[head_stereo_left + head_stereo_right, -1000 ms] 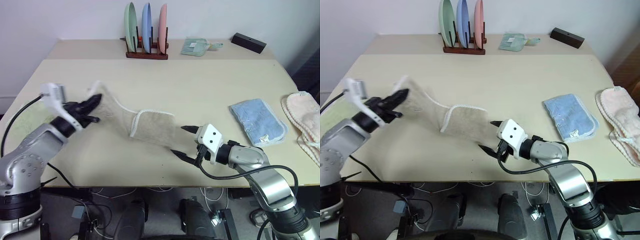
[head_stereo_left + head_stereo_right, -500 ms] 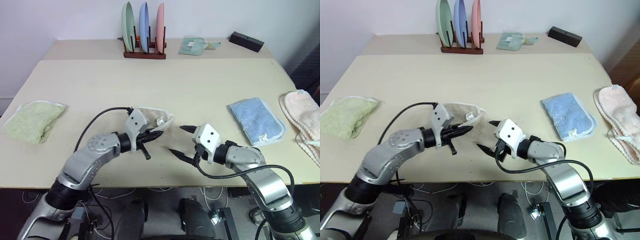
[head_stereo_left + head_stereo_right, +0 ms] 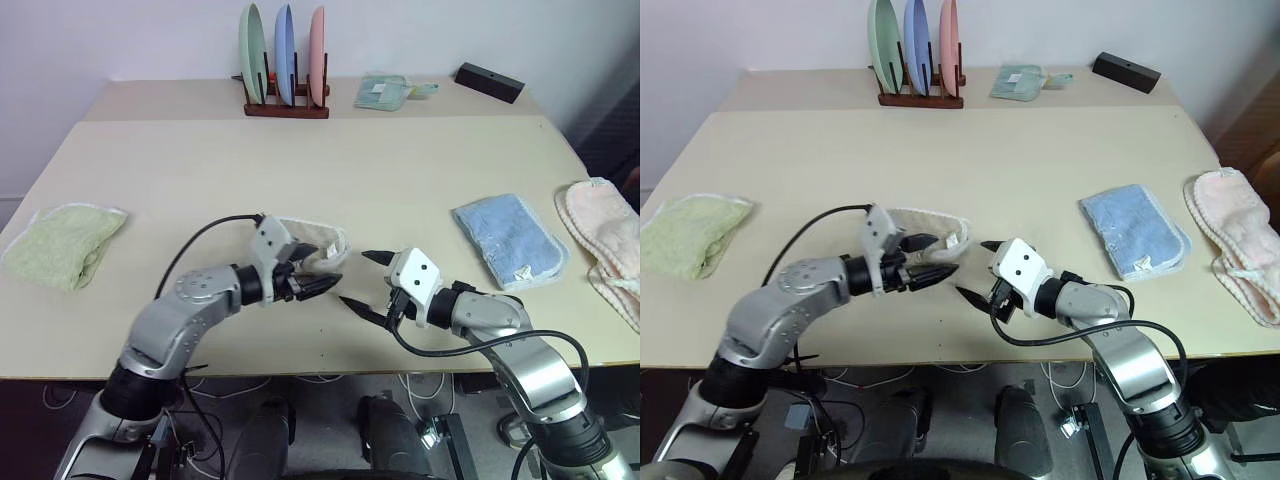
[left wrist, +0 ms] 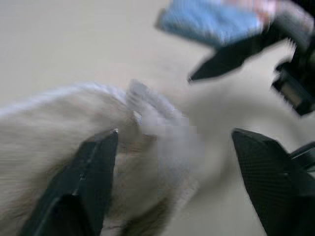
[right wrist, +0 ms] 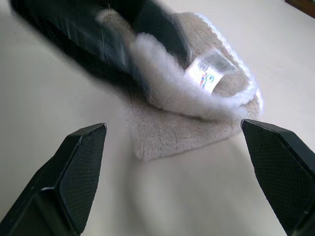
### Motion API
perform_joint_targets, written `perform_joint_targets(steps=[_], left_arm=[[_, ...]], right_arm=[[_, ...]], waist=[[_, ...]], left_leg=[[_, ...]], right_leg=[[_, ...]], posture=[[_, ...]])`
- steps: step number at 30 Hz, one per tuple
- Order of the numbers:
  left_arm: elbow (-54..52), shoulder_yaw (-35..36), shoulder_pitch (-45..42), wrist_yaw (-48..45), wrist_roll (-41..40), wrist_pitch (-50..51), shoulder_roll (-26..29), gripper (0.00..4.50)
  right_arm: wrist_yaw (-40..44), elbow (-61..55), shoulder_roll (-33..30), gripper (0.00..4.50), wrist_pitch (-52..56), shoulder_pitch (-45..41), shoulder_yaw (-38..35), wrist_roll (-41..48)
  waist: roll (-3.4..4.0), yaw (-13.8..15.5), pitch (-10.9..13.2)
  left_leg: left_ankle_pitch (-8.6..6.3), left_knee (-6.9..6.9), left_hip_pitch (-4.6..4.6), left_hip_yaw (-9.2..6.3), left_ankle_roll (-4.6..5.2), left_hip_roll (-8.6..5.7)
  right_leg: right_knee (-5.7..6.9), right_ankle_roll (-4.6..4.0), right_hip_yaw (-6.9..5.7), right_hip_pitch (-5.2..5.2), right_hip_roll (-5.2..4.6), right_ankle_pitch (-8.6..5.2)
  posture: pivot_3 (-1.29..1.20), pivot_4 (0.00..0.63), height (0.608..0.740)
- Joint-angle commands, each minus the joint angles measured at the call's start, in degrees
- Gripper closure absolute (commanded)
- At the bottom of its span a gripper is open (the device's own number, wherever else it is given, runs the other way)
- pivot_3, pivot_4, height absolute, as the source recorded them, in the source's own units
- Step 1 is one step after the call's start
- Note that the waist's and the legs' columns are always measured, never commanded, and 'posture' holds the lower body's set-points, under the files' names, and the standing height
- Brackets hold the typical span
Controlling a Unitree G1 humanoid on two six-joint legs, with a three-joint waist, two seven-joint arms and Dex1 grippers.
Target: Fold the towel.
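Both the left gripper (image 3: 318, 277) and right gripper (image 3: 362, 279) are wide open, holding nothing, so the folded towel (image 3: 318, 240) could flop open.

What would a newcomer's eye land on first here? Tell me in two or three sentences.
First, the two black-fingered grippers facing each other near the table's front edge: the left gripper open over the folded beige towel with white corded edging, the right gripper open just beside it. Next, the colours around them: a fluffy light-green towel at far left, a light-blue folded towel at right.
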Motion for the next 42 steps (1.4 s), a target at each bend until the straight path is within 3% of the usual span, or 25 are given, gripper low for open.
perform_joint_targets(steps=[1, 4, 7, 15, 21, 29, 32, 35, 42], left_arm=[[-3.20, 10.43, 1.48, -2.04, -8.51, 2.19, 2.48, 1.63], [-0.80, 16.80, 2.01, -1.26, -9.79, 1.98, 5.01, 3.01], [3.37, 16.38, 0.32, 1.56, -3.81, -0.75, 5.99, 4.47], [13.25, 5.57, -3.50, -0.48, 8.46, -10.56, 1.96, 4.47], [21.64, 0.48, -1.63, -2.66, 13.64, -15.14, -1.79, 4.47], [27.12, 0.70, 0.51, -4.16, 16.11, -21.25, -4.84, 4.47], [25.05, 3.42, 1.29, -4.72, 14.26, -23.45, -5.21, 4.47], [19.83, 8.20, 2.02, -4.55, 11.02, -22.89, -3.77, 4.50], [9.11, 12.72, 9.58, -10.93, 10.06, -22.72, 6.45, 4.50]], right_arm=[[0.54, -1.10, -0.72, 1.37, 0.07, -1.56, -2.77, 1.54], [-0.34, -1.06, 1.20, 2.99, 1.68, -4.92, -4.00, 3.46], [-1.58, -0.47, 3.81, 4.48, 3.77, -8.73, -4.05, 5.13], [-6.29, 12.71, 14.44, 4.48, 8.21, -20.91, 3.14, 2.62], [-7.62, 27.88, 18.34, 4.48, 4.35, -19.77, 8.45, -2.47], [-7.75, 31.22, 17.98, 4.48, -1.66, -17.20, 8.85, -5.99], [-6.15, 26.74, 18.49, 4.48, 0.14, -17.32, 4.98, -1.45], [-4.29, 18.29, 17.87, 3.69, 7.74, -17.20, 0.25, 5.91], [-10.46, 7.25, 18.29, 0.23, 30.27, -14.74, -11.33, 18.67]], waist=[[0.00, -0.28, 0.00], [0.01, -0.53, 0.01], [0.01, -0.38, 0.01], [0.00, -0.36, 0.00], [0.02, -0.63, -0.01], [0.10, -0.55, -0.14], [0.11, -0.55, -0.13], [0.13, -0.63, -0.09], [0.14, -0.62, -0.08]], left_leg=[[0.00, 0.00, 0.00, -0.01, 0.00, 0.00], [0.00, -0.01, 0.05, -0.01, 0.00, 0.02], [0.00, 0.00, 0.10, -0.01, 0.00, 0.01], [0.01, -0.02, 0.07, -0.01, -0.01, -0.03], [0.02, -0.09, 0.09, 0.01, -0.03, -0.02], [0.02, -0.06, 0.25, 0.00, -0.03, -0.02], [0.02, -0.05, 0.25, 0.00, -0.03, -0.02], [0.02, -0.06, 0.14, -0.02, -0.03, -0.01], [0.02, -0.14, 0.15, -0.03, -0.02, 0.02]], right_leg=[[0.01, 0.00, -0.01, 0.00, 0.00, 0.00], [0.07, -0.01, -0.01, 0.00, 0.01, 0.00], [0.08, -0.01, -0.01, 0.03, 0.02, 0.00], [0.04, 0.19, -0.01, 0.02, 0.01, 0.12], [0.10, 0.21, 0.01, -0.07, 0.02, 0.14], [0.17, 0.21, 0.00, 0.10, 0.02, 0.13], [0.16, 0.21, 0.00, 0.10, 0.02, 0.13], [0.18, 0.22, 0.01, -0.03, 0.02, 0.14], [0.21, 0.19, 0.01, -0.07, 0.03, 0.12]], posture=[[0.00, 0.150, 0.740], [0.00, 0.150, 0.740], [0.00, 0.150, 0.740], [0.00, 0.150, 0.740], [0.00, 0.150, 0.740], [0.00, 0.150, 0.740], [0.00, 0.150, 0.740], [0.00, 0.150, 0.740], [0.00, 0.150, 0.740]])
